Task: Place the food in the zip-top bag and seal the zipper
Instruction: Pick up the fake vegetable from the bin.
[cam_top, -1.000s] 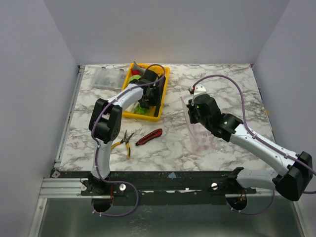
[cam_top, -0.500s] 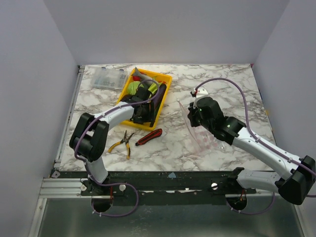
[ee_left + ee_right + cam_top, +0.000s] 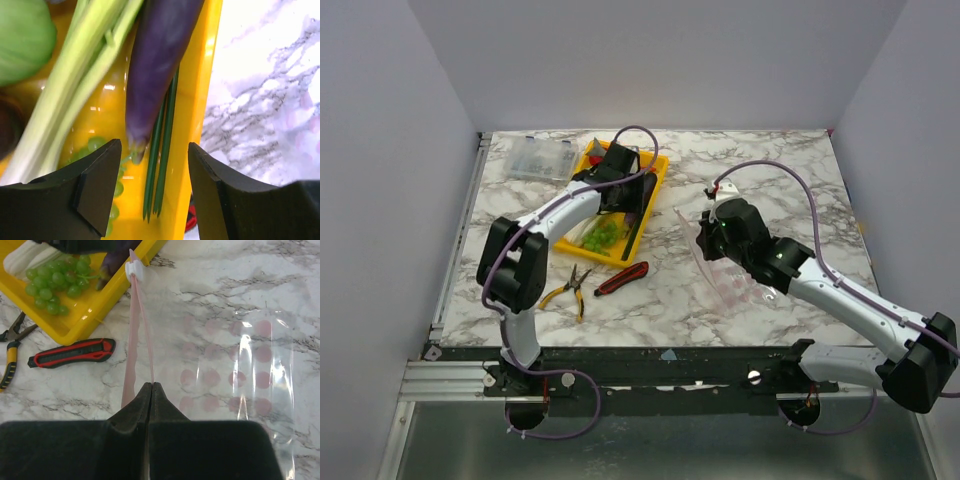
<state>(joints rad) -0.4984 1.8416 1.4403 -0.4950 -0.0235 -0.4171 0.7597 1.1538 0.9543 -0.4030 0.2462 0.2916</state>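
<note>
Food: the eggplant (image 3: 160, 60), the leek (image 3: 75, 95), the cabbage (image 3: 22, 40) and the grapes (image 3: 55, 282) all lie in the yellow tray (image 3: 85, 315), not in the bag.
Eggplant: it lies along the tray's wall, beside the leek, with its narrow tip pointing toward the grapes.
Left gripper (image 3: 155, 147): it hangs low over the tray with its jaws spread. The eggplant's tip shows in the gap between them, and neither finger presses on it.
Bag (image 3: 225, 380): clear with pink dots, it hangs from the right gripper over the marble table (image 3: 770, 170) to the right of the tray.
Zipper (image 3: 131, 350): the pink strip runs past the right gripper out to a white slider (image 3: 135, 269) just beside the tray's corner. Its two halves are parted along the middle.
Right gripper (image 3: 151, 385): it is clenched tight on one side of the bag's mouth, partway along the zipper, and holds that edge of the bag up off the table.
Knife (image 3: 72, 352): red and black, it lies on the table just in front of the tray.
Pliers (image 3: 570, 288): yellow-handled, they lie to the left of the knife.
Box (image 3: 535, 157): clear plastic, it sits at the far left of the table beside the tray.
</note>
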